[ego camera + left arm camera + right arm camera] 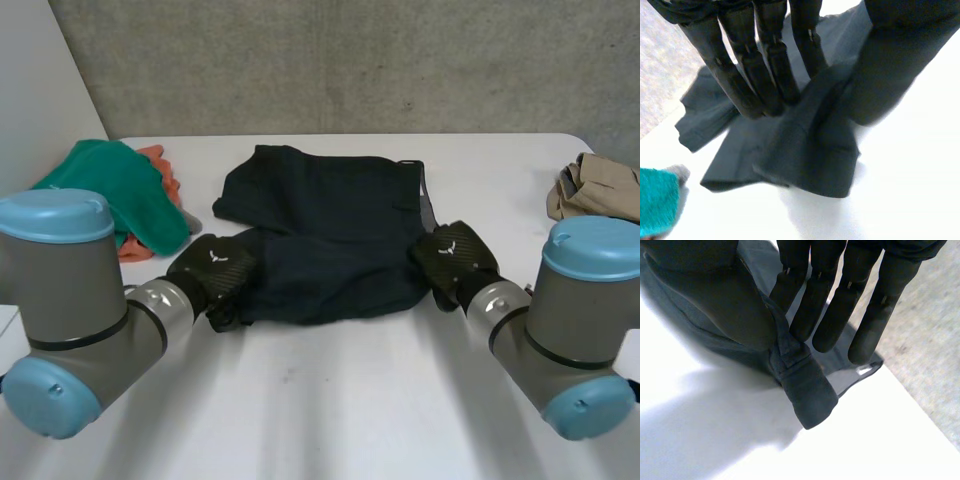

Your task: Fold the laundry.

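From the head camera I see the shorts (330,230) with their far part on the table (330,400) and their near edge held up off it between my two hands. The left hand (212,272) is on one near corner and the right hand (452,256) on the opposite side edge. Its knuckles hide the cloth under it. Beyond the left hand, well apart from the shorts, lies a green cloth (110,195) on top of an orange cloth (152,157). A tan cloth (600,185) lies past the right hand, cut off by the frame. On the left wrist camera, the left hand (735,85) has its fingers (772,70) straight, tips down on the shorts (810,150). A ridge of fabric rises between them and the thumb (895,65), so I read it as a narrow pinch on the corner. The thumb is as dark as the cloth, and I find its outline hard to separate. A folded flap lies just past the fingertips, and a piece of the green cloth (657,200) lies farther off beside it. On the right wrist camera, the right hand (840,305) nips the shorts (807,390) between the thumb (715,295) and the nearest finger. The other fingers are straight, with their tips off the cloth. A rolled bit of edge hangs below the pinch over the table (715,440).
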